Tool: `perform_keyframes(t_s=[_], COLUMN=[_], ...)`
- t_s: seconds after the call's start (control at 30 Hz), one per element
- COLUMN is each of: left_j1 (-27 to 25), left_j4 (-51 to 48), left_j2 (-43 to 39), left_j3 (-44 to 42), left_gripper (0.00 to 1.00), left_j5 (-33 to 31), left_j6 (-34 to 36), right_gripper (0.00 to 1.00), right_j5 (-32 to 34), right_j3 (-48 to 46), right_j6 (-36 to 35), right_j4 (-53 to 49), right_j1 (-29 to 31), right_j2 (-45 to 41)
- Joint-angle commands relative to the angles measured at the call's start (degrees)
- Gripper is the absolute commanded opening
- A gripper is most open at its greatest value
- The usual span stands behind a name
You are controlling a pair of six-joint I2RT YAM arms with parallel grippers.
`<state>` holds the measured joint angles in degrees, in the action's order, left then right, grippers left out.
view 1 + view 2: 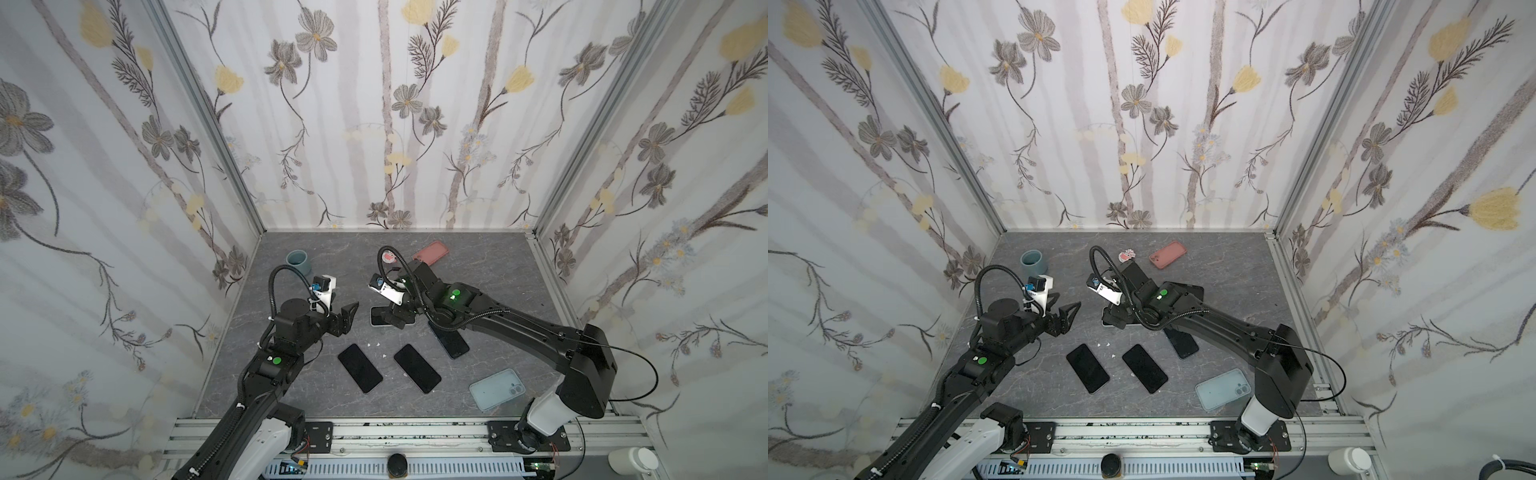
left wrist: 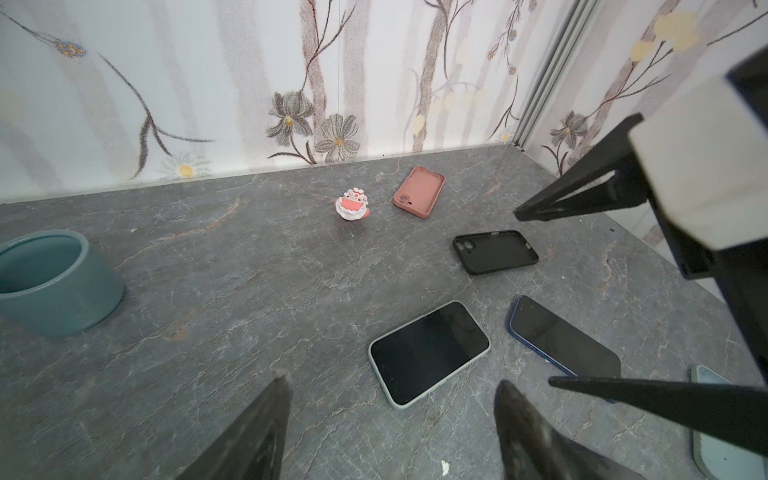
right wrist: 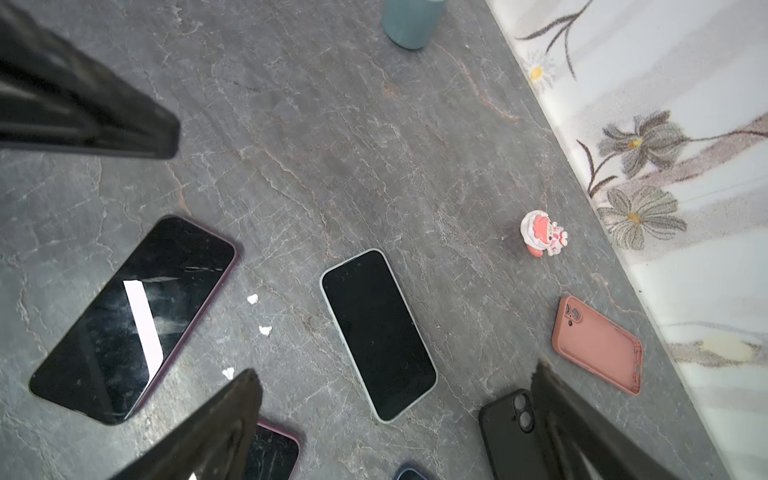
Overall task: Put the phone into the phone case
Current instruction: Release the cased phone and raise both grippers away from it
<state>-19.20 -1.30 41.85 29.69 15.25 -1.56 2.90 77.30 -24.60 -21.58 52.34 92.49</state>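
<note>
Mid-table, below the R claw (image 3: 395, 370), the phone (image 3: 378, 334) lies flat, screen up. Its long axis runs approx L–R across the table (image 2: 249, 270), w/ one short end toward the L claw (image 2: 392, 380). Both top views hide most of it under the R arm, and its pale rim may be a thin case; can't tell. Both claws are spread wide w/ nothing in them. Black case (image 2: 494, 251) lies open side up near the phone, to its back-right. Pink case (image 2: 419, 192) is near the back wall and pale case (image 1: 496, 388) by the front edge. Bare room lies btwn cup (image 1: 299, 262) and phone. Count: 4 phones, incl. 2 purple phones (image 3: 133, 320), (image 3: 276, 455) and 1 blue phone (image 2: 563, 338); 3 empty cases; 1 cup; 1 figurine (image 2: 352, 203); a few white scraps (image 3: 252, 298).
</note>
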Motion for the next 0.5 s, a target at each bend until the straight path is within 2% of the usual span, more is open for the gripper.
perform_keyframes(t_s=[0.0, 0.17, 0.3, 0.33, 0.47], left_j1=[0.0, -0.1, -0.1, -0.1, 0.0], left_j4=[-1.0, 0.7, 2.0, 2.1, 2.2], left_j2=[-2.3, -6.9, -8.8, -8.7, -7.9], left_j3=[-1.9, -5.8, -7.7, -7.7, -8.0], left_gripper=[0.84, 0.99, 1.0, 1.0, 1.0], left_j5=[-0.5, -3.6, -7.1, -8.1, -11.1], left_j6=[1.8, 1.2, 0.6, 0.5, 0.2], right_gripper=[1.0, 1.0, 1.0, 0.99, 1.0], right_j5=[-2.2, -8.2, -11.2, -11.9, -13.3], right_j3=[-1.8, -5.2, -5.1, -5.3, -6.9], right_j6=[-7.9, -13.5, -14.6, -15.5, -21.1], right_j4=[4.3, 7.0, 7.3, 7.2, 7.0], right_j1=[-1.0, -3.8, -4.9, -6.8, -7.2], right_j2=[-0.6, -0.7, -0.5, -0.4, 0.5])
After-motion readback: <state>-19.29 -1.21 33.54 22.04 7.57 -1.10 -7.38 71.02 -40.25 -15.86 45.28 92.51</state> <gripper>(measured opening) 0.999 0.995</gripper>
